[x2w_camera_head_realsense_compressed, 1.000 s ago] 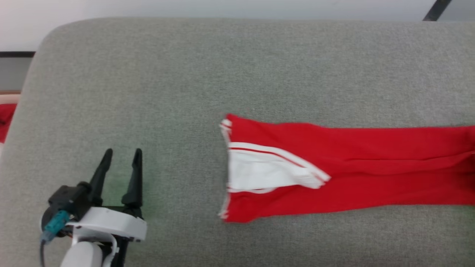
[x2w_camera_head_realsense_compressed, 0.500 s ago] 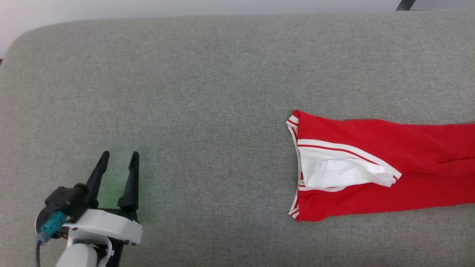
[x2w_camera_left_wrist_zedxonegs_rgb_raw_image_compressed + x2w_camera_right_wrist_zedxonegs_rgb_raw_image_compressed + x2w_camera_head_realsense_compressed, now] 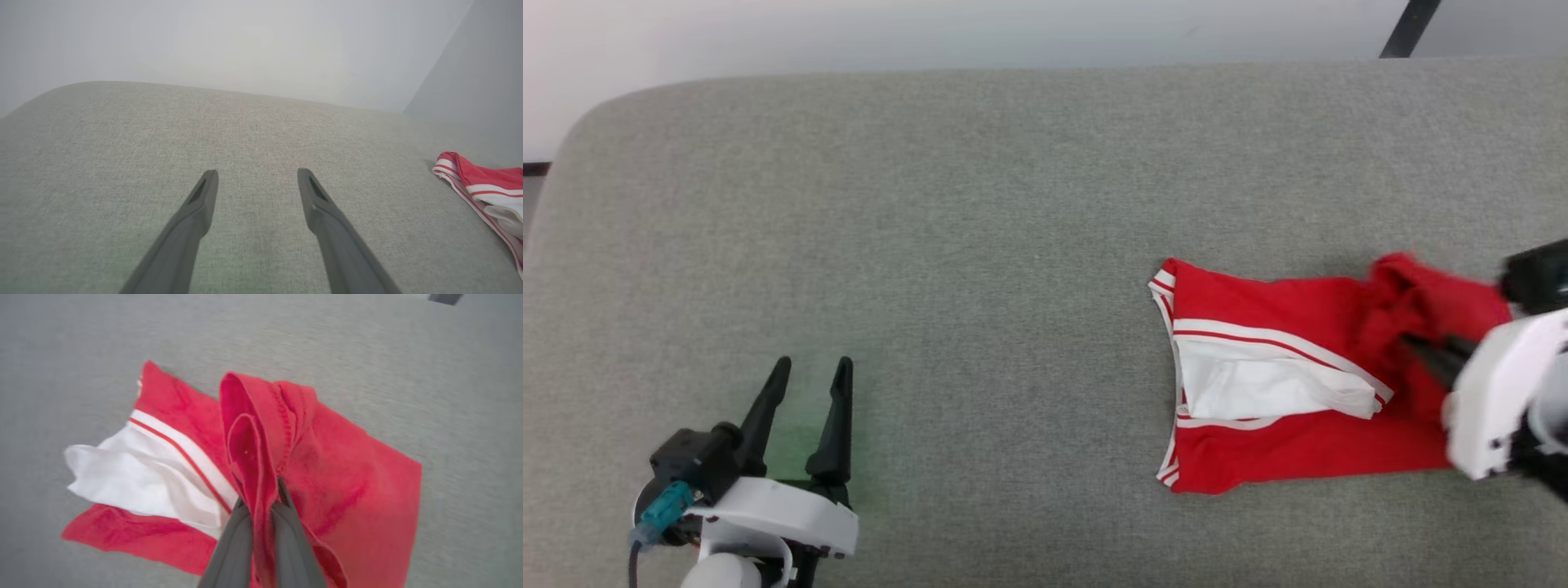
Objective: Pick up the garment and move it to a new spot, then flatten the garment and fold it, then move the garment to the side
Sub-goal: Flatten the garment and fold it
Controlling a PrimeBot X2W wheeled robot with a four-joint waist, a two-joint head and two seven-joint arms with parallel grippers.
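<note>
The left gripper (image 3: 814,363) is well off to the left of the shirt (image 3: 1282,449) and does not touch it. Its two dark fingers (image 3: 192,220) point up and stand wide apart. The right gripper (image 3: 1421,347) is at the shirt's right end. It pinches a raised bunch of the red cloth tight. Its white wrist (image 3: 1494,392) sits just right of the shirt.

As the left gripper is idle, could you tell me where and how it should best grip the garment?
Probably the near striped corner of the garment, coming from the robot's left: that edge lies flat and faces the open left gripper, while the right gripper pinches the other end.
</note>
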